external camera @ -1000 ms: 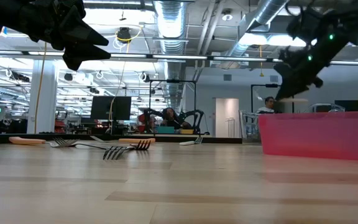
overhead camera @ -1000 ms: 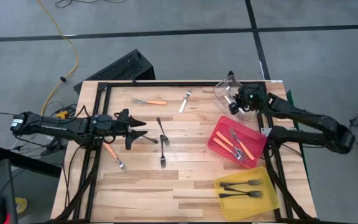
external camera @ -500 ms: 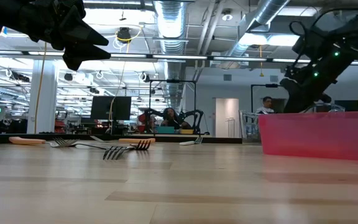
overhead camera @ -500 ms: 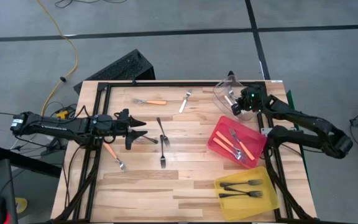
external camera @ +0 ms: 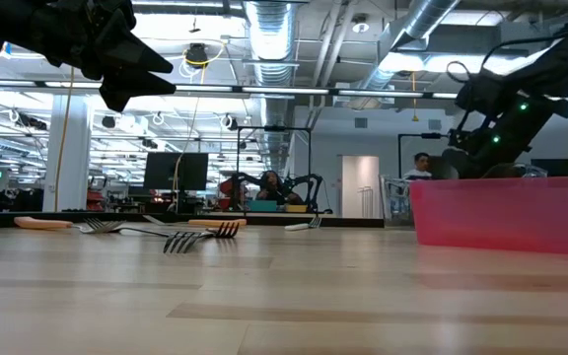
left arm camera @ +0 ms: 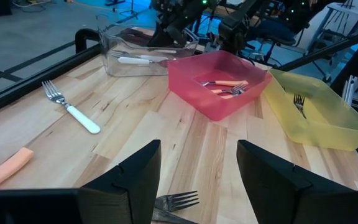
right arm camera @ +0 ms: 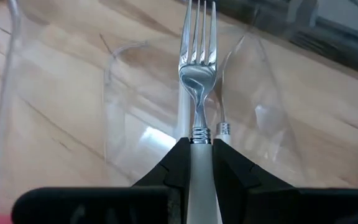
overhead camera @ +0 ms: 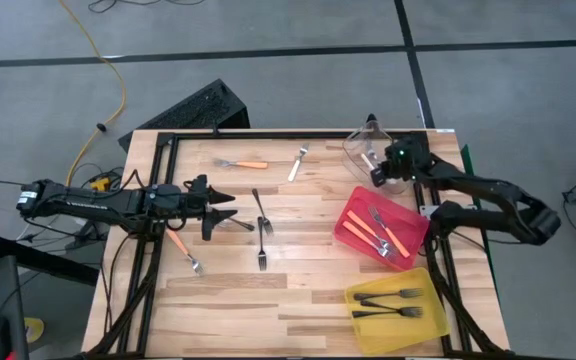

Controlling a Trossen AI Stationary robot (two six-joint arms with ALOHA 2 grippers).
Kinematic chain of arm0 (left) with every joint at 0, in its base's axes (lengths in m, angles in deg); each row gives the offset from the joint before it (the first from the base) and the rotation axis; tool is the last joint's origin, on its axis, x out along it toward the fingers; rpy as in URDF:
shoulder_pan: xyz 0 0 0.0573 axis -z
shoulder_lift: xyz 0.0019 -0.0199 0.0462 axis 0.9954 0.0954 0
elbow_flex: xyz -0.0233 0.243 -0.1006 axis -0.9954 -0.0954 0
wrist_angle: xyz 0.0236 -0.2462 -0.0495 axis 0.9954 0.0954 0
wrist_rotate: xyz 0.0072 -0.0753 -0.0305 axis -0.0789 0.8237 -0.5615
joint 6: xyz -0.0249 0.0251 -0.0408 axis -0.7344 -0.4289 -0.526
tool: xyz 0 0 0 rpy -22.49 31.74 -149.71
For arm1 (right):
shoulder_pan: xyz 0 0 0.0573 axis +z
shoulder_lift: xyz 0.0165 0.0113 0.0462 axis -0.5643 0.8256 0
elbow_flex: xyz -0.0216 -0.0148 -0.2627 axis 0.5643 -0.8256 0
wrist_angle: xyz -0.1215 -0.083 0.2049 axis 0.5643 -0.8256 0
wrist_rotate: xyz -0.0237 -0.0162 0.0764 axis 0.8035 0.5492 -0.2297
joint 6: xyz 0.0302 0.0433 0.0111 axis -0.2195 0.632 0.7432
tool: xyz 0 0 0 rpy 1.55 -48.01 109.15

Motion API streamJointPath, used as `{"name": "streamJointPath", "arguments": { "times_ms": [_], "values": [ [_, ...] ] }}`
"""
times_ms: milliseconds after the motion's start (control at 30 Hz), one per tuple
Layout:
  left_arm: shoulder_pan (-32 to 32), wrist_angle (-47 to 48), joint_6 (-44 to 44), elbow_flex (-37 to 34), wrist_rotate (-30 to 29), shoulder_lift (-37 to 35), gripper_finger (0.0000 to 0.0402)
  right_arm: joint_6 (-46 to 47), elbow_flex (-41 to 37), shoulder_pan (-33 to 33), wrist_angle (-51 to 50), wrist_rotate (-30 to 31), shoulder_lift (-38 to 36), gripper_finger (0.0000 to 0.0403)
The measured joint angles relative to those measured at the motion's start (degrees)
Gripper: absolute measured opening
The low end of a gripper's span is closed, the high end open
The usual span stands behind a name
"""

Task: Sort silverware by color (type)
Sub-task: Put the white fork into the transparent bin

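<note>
A shiny metal fork (right arm camera: 197, 74) with a smooth white handle is clamped in the right gripper (right arm camera: 197, 163) over the clear plastic bin (overhead camera: 361, 152). The left gripper (overhead camera: 224, 207) is held with jaws apart above the wooden table (overhead camera: 298, 290).

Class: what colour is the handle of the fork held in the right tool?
Pale white, below a shiny metal head: the fork, seen best in the right wrist view.

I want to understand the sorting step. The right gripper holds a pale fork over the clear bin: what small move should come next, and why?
Probably open the right gripper: it is shut on the pale fork, already low inside the clear bin, where similar pale forks lie.
</note>
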Motion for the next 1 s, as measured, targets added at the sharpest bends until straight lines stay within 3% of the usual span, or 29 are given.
{"name": "streamJointPath", "arguments": {
  "times_ms": [333, 1000],
  "values": [
    [0.0, 0.0, 0.1, 0.0, -0.1, 0.0, 0.0195, 0.8, 0.1, 0.0, 1.9, 0.0, 4.0, 0.0086],
    [0.0, 0.0, 0.2, 0.0, -0.1, 0.0, 0.0195, 2.5, 0.1, 0.0, 1.3, 0.0, 4.2, 0.0101]
  ]
}}
